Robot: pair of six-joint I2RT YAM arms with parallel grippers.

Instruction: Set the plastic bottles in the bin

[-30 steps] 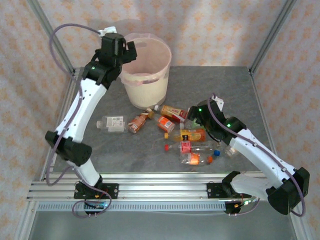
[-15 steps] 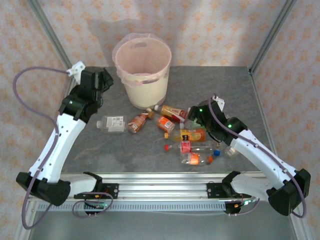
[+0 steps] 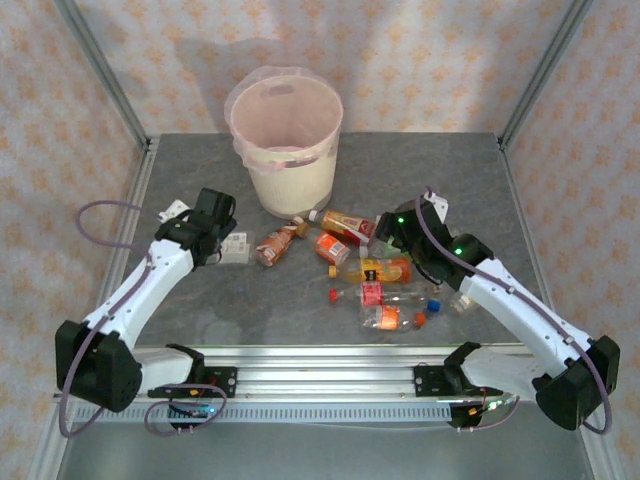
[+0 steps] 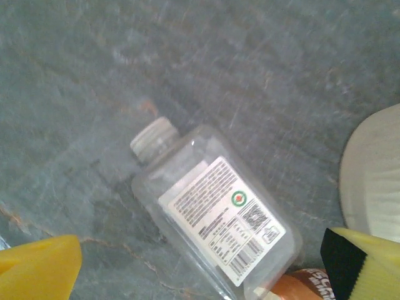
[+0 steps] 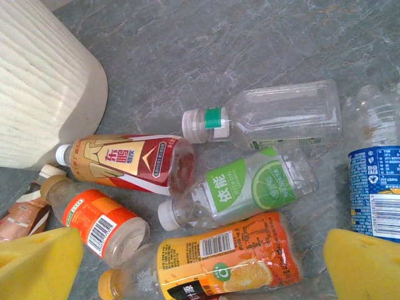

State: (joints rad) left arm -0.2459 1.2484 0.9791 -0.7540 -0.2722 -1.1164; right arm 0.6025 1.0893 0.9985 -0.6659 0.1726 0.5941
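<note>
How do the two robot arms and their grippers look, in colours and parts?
The left arm and right arm match: white links, black joint housings, black bases bolted on a silver rail. A loose purplish-grey cable loops beside each; small green lights glow on the right one. The left gripper and right gripper have yellow fingers; one left finger has a black part.

In my right wrist view, the red-and-gold bottle (image 5: pixel 125 161) reads 东鹏 and the green-labelled bottle (image 5: pixel 250 184) reads 依能. In my left wrist view, the clear bottle (image 4: pixel 219 222) bears a white label with a barcode and print too small to read.
</note>
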